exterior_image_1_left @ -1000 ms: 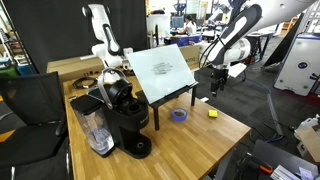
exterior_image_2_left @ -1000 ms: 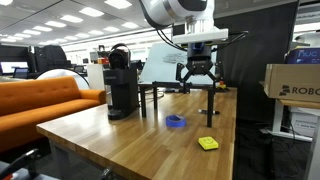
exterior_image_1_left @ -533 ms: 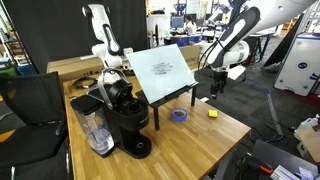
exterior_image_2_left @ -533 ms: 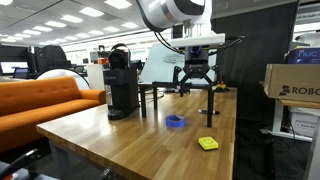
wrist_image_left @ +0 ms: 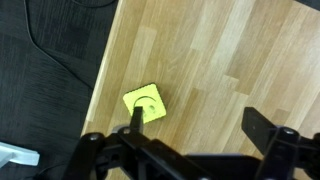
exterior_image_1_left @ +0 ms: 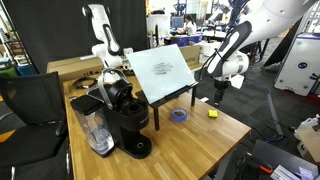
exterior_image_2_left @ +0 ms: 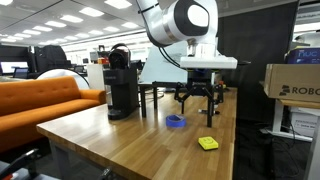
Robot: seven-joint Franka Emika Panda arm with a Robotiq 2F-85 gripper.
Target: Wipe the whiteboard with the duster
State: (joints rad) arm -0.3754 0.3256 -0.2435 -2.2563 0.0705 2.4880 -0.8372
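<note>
Hanging above the pale wooden tabletop point(exterior_image_1_left: 190, 140), the black two-fingered tool point(exterior_image_1_left: 219, 98) on the white robot arm point(exterior_image_1_left: 245, 35) has its jaws spread wide and grasps nothing. In both exterior views the tool point(exterior_image_2_left: 198, 100) hovers clear of the wood with its fingers pointing down.

The small bright yellow block-shaped duster point(exterior_image_1_left: 212, 113) lies flat on the tabletop near an edge, below the tool and a little to one side of it. Nothing touches it. In the wrist view the duster point(wrist_image_left: 146, 102) shows as a yellow square close to where the tabletop ends and dark carpeted floor point(wrist_image_left: 40, 90) begins. One dark finger point(wrist_image_left: 134, 118) overlaps its lower corner in that view, while the other finger stands well apart over bare wood.

The large white rectangular whiteboard point(exterior_image_1_left: 163, 70) stands tilted on black easel legs further back on the tabletop, apart from both tool and duster, with faint scribbles on its face. A blue tape roll point(exterior_image_1_left: 180, 115) lies flat on the wood in front of the whiteboard, near the duster but not touching it. A black coffee machine point(exterior_image_1_left: 125, 115) stands beside the whiteboard, and its clear water tank is attached to the side of the machine near the tabletop's edge.
</note>
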